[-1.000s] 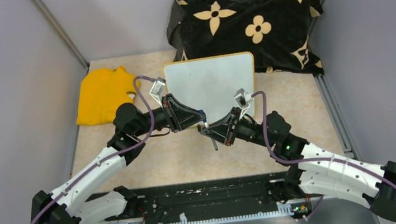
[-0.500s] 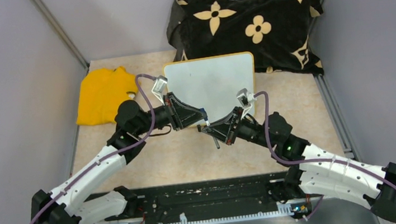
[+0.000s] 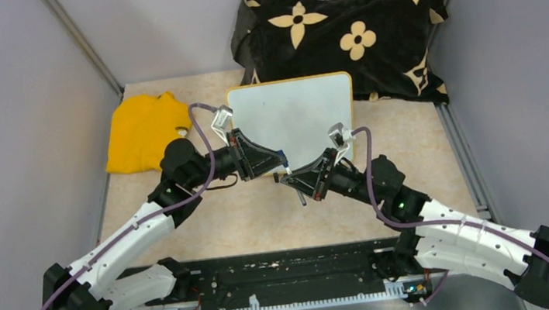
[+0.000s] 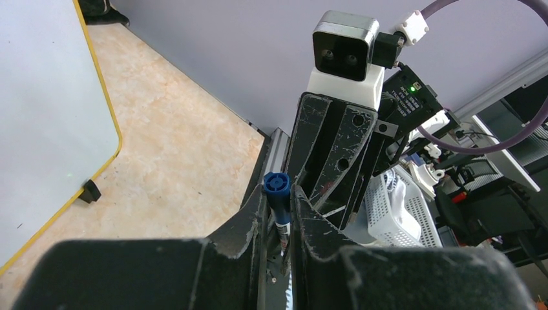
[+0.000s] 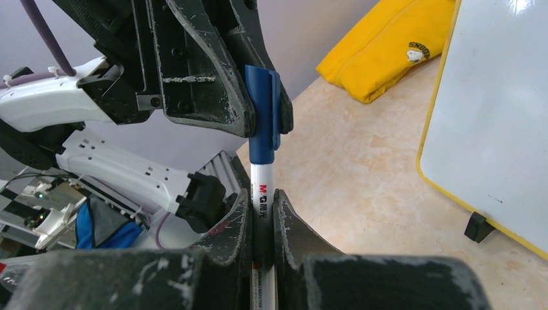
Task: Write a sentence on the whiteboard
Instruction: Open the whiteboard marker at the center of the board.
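Observation:
The whiteboard (image 3: 294,117), white with a thin yellow rim, lies at mid-table, and no sentence shows on its face. Just in front of its near edge the two grippers meet tip to tip around one marker (image 5: 261,184). My left gripper (image 3: 278,162) is shut on the marker's blue cap (image 4: 276,186). My right gripper (image 3: 291,178) is shut on its white barrel. In the right wrist view the cap (image 5: 262,123) sits on the barrel, pinched between the left fingers (image 5: 207,77). The board's corner and a black foot (image 4: 90,191) show left of the left gripper (image 4: 279,195); the right gripper (image 5: 262,197) points sideways.
A black cloth with cream flowers (image 3: 344,38) is heaped behind the board at the back right. A yellow garment (image 3: 140,131) lies left of the board. Grey walls close in both sides, and a black rail (image 3: 285,275) runs along the near edge.
Both grippers, joined on the marker, have drifted slightly right. Neither grip has changed.

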You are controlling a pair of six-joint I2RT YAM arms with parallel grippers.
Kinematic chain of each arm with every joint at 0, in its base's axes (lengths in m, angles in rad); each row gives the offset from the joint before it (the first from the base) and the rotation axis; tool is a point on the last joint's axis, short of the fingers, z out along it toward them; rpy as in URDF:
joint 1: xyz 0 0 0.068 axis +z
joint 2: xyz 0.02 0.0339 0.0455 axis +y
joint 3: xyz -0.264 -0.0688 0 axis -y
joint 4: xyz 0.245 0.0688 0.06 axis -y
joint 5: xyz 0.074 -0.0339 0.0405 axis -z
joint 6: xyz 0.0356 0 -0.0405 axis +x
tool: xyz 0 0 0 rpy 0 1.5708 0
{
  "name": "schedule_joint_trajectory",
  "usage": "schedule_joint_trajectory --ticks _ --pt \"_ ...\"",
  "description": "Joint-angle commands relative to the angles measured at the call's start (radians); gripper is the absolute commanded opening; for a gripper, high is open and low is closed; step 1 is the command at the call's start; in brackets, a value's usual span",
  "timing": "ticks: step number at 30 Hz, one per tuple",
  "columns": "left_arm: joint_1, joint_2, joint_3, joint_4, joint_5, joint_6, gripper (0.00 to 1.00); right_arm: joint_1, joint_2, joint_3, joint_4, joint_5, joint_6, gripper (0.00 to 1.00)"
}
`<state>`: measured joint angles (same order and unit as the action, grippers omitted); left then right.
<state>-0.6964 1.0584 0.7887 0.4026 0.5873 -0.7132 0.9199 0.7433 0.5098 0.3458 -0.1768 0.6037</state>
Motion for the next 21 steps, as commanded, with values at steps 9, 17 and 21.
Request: schedule_joint_trajectory --ticks 9,17,21 --pt "0.065 -0.023 0.058 0.101 -0.23 0.042 0.0 0.004 -0.071 -0.023 -0.069 -0.042 -0.008 0.0" --pt "0.066 -0.035 0.088 -0.047 -0.247 0.114 0.0 0.004 -0.11 -0.009 -0.151 0.044 -0.03 0.0" --pt "0.066 -0.09 0.094 -0.337 -0.375 0.233 0.0 0.004 -0.164 0.034 -0.366 0.278 -0.075 0.0"
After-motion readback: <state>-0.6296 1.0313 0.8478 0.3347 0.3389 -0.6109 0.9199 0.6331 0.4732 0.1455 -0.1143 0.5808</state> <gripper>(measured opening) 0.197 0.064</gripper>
